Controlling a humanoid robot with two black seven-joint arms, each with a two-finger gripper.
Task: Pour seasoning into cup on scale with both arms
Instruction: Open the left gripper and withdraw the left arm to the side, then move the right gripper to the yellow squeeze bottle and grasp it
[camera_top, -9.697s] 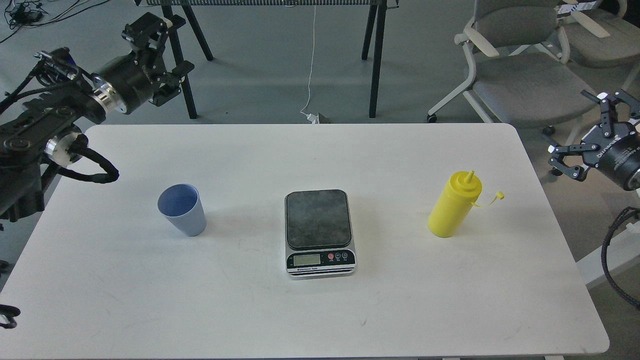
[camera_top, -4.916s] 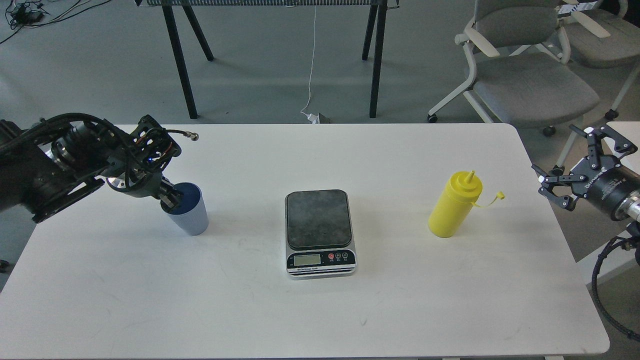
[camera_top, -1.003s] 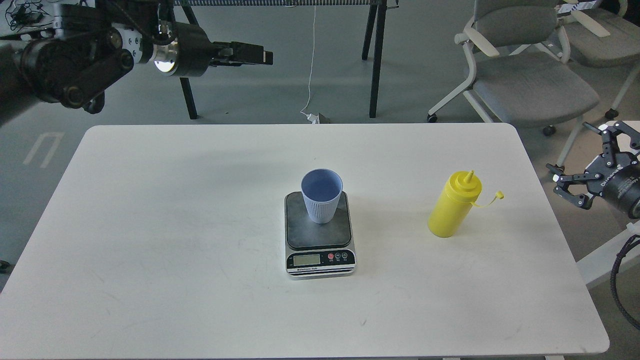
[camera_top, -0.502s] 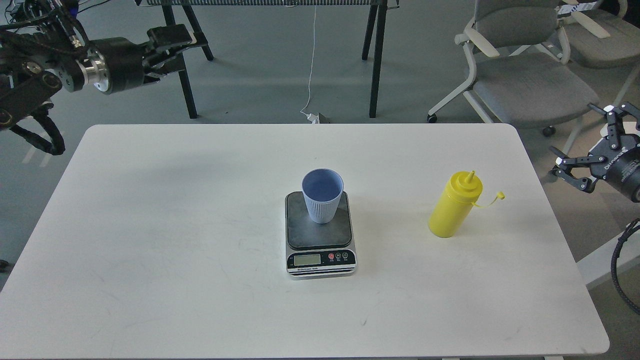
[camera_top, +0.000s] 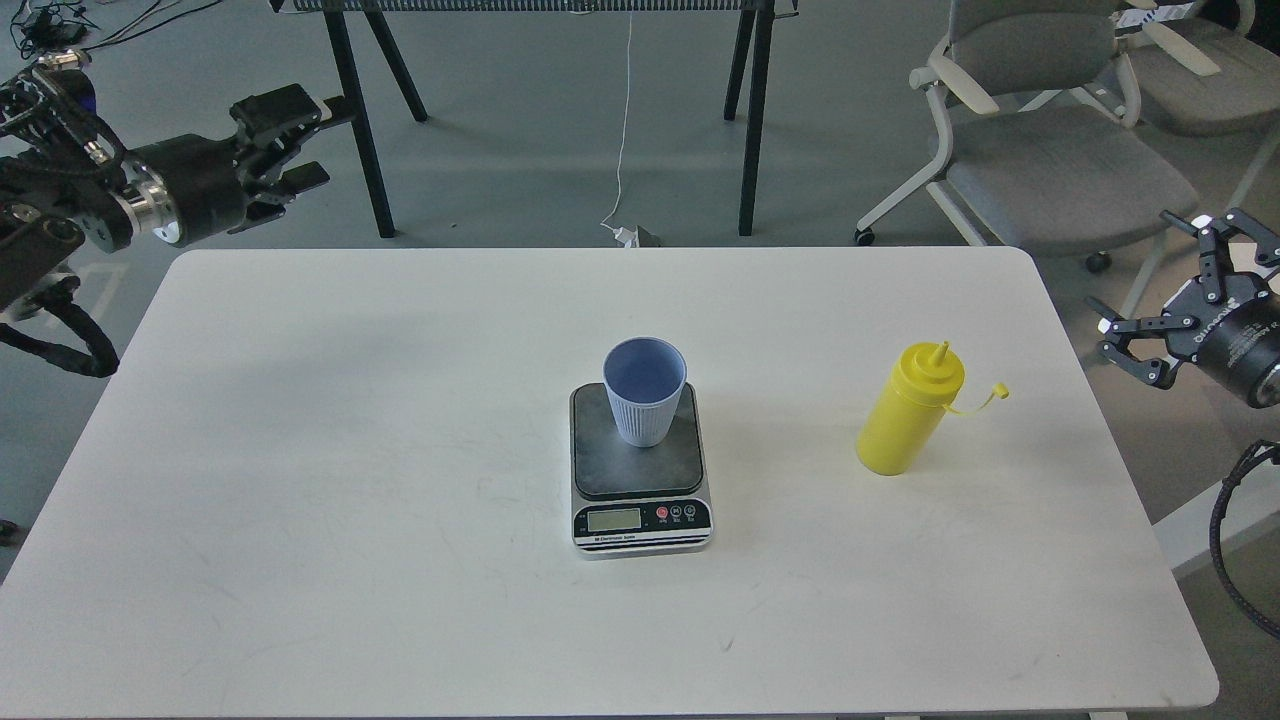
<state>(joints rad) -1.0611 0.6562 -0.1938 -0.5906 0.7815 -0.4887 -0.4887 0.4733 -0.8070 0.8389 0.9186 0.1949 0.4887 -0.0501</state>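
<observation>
Standing upright on scale (camera_top: 640, 465) at middle of white bench (camera_top: 300, 480): cup (camera_top: 645, 391) | seasoning (camera_top: 909, 410) near right edge | grey floor, chairs (camera_top: 1040, 150) behind | left claw (camera_top: 290, 140) fingers apart, empty, beyond far-left corner | right claw (camera_top: 1180, 275) spread wide, off right edge, arm cut off.

Bare table (camera_top: 350, 450) left of the scale (camera_top: 640, 465); open gap between scale and yellow bottle (camera_top: 908, 410). Cup (camera_top: 645, 390) on the scale blocks the centre. Bottle's right side is unobstructed, table edge near.

scale (camera_top: 641, 470) print too small, nothing legible
</observation>
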